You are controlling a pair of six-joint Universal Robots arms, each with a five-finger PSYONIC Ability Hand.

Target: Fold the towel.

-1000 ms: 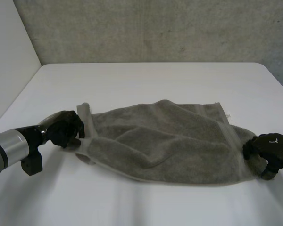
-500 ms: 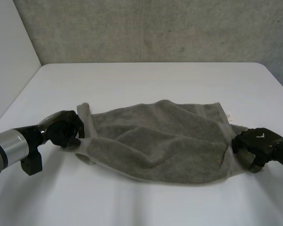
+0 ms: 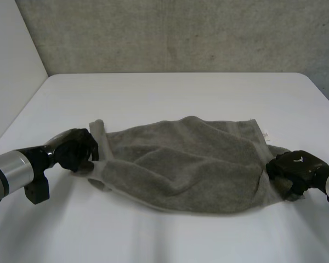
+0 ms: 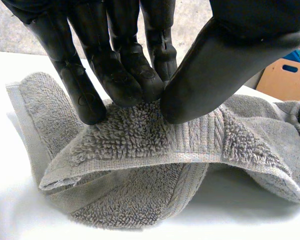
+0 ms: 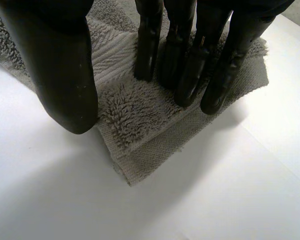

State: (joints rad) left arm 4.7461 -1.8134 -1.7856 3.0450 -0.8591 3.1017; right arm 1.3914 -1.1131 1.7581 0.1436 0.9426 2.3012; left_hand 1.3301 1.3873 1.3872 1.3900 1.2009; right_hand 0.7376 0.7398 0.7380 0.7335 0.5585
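Note:
A grey towel lies rumpled across the white table, doubled over lengthwise. My left hand is at the towel's left end. In the left wrist view its fingers and thumb pinch a raised fold of the towel at that corner. My right hand sits at the towel's right end. In the right wrist view its straight fingers rest on top of the towel's corner, while the thumb stands apart beside the edge, not pressing the cloth.
A grey wall runs behind the table's far edge. A white label sticks out at the towel's far right corner. An orange box stands beyond the table in the left wrist view.
My right hand has moved left onto the towel's right corner, and the cloth there has bunched inward. The left hand has kept its pinch and place.

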